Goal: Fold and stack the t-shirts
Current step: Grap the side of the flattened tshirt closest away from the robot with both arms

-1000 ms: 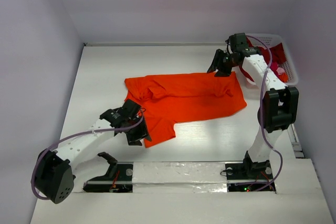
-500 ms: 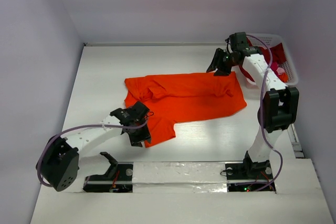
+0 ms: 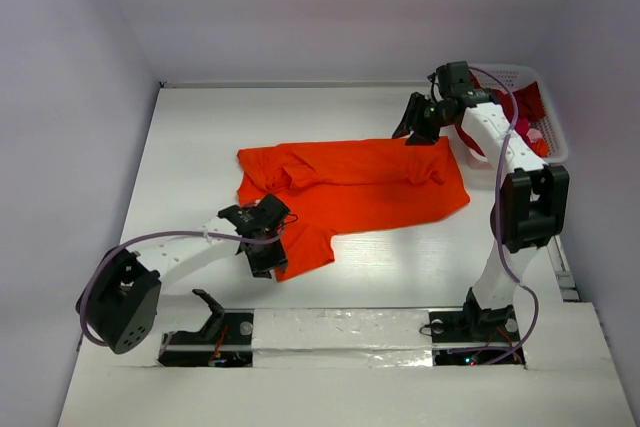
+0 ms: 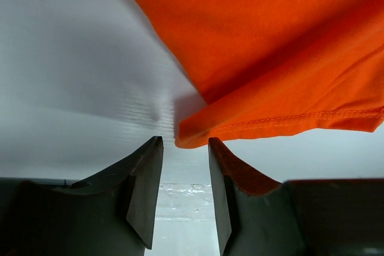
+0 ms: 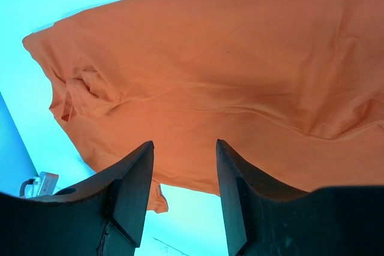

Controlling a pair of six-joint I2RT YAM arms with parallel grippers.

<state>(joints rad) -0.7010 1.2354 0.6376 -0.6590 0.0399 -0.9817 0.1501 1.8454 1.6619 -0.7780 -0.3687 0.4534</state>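
Left jaws: parted, bare desk (image 3: 200, 137) showing through the gap, nothing gripped. Right jaws: parted wider, nothing between them.

1. Change from one second ago
- The left arm (image 3: 180, 252) has swung its wrist toward the orange-red t-shirt (image 3: 360, 182). The left jaws now stand at the hem of the shirt's near-left flap, and their gap has narrowed.
- The right arm (image 3: 490, 132) has kept its pose, with its jaws at the shirt's far-right corner.
- The shirt lies as it did: spread flat, wrinkled along its left side, with one flap reaching toward the near edge.

2. Edges and free room
- Left of the shirt, open desk runs to the side wall.
- Beyond the shirt, open desk runs to the back wall.
- Nearer than the shirt, a narrower strip of desk runs to the base rail.
- Right of the shirt, room is tight. A white lattice basket (image 3: 548, 137) stands close to the shirt's far-right corner, against the desk's right edge. It holds dark red t-shirts (image 3: 528, 105).

3. Shirt relative to the jaws
- Left wrist view: a stitched hem corner of the shirt (image 4: 252, 58) lies just ahead of the left fingertips, centred on the gap. The hem runs off to the right. Whether it touches the tips cannot be told.
- Right wrist view: the shirt (image 5: 228, 58) spreads wide beyond the right jaws and shows through their gap.
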